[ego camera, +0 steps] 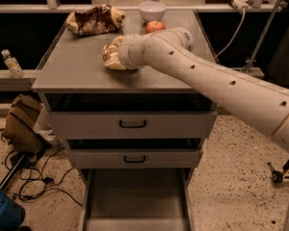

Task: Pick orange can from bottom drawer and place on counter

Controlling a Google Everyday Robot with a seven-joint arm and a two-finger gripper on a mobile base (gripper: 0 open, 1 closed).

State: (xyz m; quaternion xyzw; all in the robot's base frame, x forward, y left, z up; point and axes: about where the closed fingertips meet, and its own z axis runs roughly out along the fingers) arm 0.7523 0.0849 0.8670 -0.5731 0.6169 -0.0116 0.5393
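Observation:
My gripper (pixel 111 57) is over the middle of the counter (pixel 72 69), at the end of the long white arm that reaches in from the right. It is opening around the orange can (pixel 107 53), a shiny gold-orange shape that shows between the cream fingers and rests on or just above the counter top. Most of the can is hidden by the fingers. The bottom drawer (pixel 135 198) is pulled out at the foot of the cabinet, and its grey tray shows nothing inside.
A crinkled brown-yellow snack bag (pixel 94 19) lies at the counter's back left. A white bowl (pixel 152 9) and a red apple (pixel 155 26) stand at the back. The two upper drawers (pixel 132 124) are closed. A bag and cables (pixel 21 129) lie on the floor left.

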